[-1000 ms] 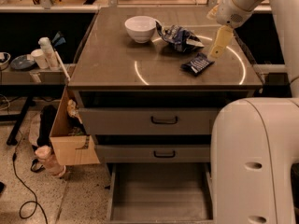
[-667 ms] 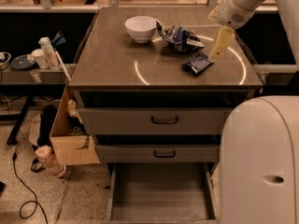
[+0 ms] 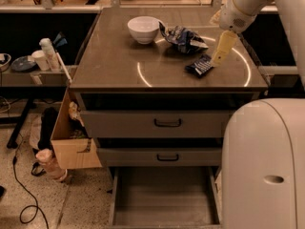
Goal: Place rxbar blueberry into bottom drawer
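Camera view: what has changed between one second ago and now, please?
The robot's white body at the lower right shifted slightly to the right. The tool hardly moved; its tip stays at the right end of the rxbar blueberry, which lies on the cabinet top as before. The bowl, the chip bag and the open bottom drawer are unchanged.

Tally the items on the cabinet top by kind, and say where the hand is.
white bowl: 1
chip bag: 1
rxbar blueberry: 1
Total: 3
The hand is at the rxbar blueberry's right end; whether it touches the bar cannot be told.
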Controlling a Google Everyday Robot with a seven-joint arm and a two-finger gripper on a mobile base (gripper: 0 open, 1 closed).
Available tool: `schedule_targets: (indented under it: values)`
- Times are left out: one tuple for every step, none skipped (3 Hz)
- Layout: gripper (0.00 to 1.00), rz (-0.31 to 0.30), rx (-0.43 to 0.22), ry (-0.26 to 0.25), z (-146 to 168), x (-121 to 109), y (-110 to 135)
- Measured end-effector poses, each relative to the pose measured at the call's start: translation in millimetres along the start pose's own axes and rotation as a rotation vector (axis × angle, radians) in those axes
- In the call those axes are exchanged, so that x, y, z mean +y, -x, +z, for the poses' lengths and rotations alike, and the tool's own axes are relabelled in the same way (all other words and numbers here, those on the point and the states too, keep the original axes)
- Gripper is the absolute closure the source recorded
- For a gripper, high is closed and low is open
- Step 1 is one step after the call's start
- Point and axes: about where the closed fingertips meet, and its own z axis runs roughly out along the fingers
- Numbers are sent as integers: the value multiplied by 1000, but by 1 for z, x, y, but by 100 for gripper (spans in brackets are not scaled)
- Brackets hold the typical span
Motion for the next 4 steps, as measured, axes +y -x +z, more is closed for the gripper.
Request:
schedule_targets:
  values:
    - [0,16,-9,30,11,5,-5]
    - [0,19,-10,39,13,7,-7]
    - [0,20,-9,52,13,12,-8]
    - [0,14,-24,83,20,26,-5]
